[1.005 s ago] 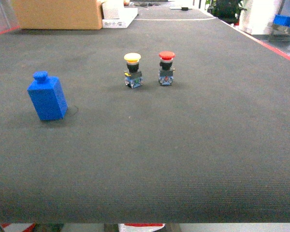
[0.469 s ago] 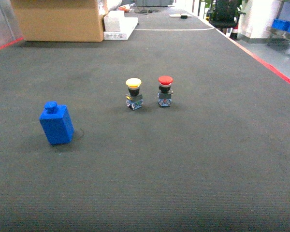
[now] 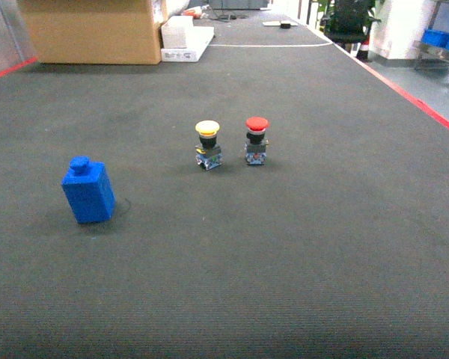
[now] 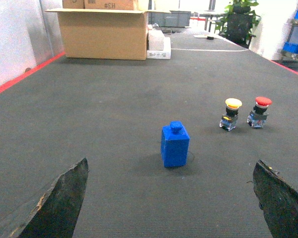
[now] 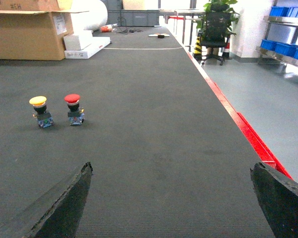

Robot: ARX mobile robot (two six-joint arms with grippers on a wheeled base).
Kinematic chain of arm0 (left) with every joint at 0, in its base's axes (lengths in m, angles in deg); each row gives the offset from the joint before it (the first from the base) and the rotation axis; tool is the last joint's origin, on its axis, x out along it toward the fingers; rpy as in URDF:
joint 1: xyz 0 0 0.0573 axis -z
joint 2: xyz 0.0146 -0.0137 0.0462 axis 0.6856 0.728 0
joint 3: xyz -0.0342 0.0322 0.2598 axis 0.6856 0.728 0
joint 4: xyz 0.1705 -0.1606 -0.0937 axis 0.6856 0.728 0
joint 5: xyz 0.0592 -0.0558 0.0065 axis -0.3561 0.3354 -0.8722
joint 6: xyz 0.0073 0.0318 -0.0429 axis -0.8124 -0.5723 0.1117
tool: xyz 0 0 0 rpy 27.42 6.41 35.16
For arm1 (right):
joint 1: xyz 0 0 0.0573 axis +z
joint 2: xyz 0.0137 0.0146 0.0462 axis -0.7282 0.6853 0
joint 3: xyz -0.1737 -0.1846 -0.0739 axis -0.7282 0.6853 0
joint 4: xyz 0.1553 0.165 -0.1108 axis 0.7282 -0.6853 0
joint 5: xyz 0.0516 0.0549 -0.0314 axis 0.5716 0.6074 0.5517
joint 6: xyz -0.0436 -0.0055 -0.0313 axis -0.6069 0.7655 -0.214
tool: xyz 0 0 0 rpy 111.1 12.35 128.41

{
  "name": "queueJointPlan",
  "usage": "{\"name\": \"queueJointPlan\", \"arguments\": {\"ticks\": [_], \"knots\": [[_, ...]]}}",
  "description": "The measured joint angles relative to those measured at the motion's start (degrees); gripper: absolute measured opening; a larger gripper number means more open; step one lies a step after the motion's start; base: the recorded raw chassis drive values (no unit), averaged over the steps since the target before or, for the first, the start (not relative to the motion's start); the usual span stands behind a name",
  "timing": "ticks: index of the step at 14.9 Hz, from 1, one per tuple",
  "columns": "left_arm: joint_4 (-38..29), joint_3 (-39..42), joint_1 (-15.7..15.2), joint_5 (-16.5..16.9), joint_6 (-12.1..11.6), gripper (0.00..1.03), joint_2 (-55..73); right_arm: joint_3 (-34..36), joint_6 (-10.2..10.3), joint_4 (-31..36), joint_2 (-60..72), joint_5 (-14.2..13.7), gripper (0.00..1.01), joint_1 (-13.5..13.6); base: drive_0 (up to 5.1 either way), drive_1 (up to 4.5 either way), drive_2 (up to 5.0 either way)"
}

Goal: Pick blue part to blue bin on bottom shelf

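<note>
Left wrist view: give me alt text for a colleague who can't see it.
A blue part stands upright on a dark mat, centred ahead of the open left pincer. Yellow and red buttons sit beyond it to the right; a cardboard box is far behind.

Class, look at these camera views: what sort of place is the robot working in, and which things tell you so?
Probably a warehouse or factory workshop: a large cardboard box, steel shelving with blue bins, and industrial push buttons beside the blue part on a wide dark mat.
</note>
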Motion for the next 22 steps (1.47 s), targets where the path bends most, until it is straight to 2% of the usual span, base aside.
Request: {"name": "queueJointPlan", "arguments": {"ticks": [22], "knots": [[0.00,0.00,0.00,0.00,0.00,0.98,0.00,0.00,0.00,0.00,0.00,0.00,0.98,0.00,0.0,0.00,0.0]]}}
